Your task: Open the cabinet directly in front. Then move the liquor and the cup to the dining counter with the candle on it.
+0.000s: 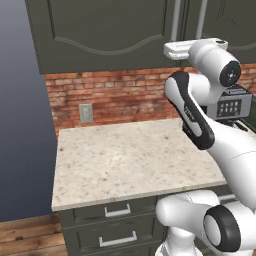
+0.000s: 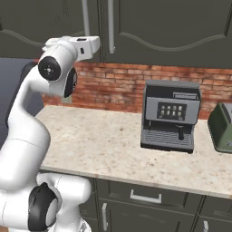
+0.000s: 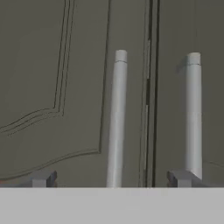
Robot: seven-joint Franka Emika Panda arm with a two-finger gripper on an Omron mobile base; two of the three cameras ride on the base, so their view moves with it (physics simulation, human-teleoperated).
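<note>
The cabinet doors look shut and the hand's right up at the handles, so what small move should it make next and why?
Probably ease straight forward until the left door's handle sits between the open fingers, then close. Both doors of the cabinet are shut, and the gripper is lined up with that handle but not yet around it, with nothing held.

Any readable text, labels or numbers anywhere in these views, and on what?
No legible text.
Grey coffee machine: its dark front panel carries eight small light marks, too small to read.
Dark grey-green wall cabinet doors, silver bar handles, and green appliance: no markings visible.
</note>
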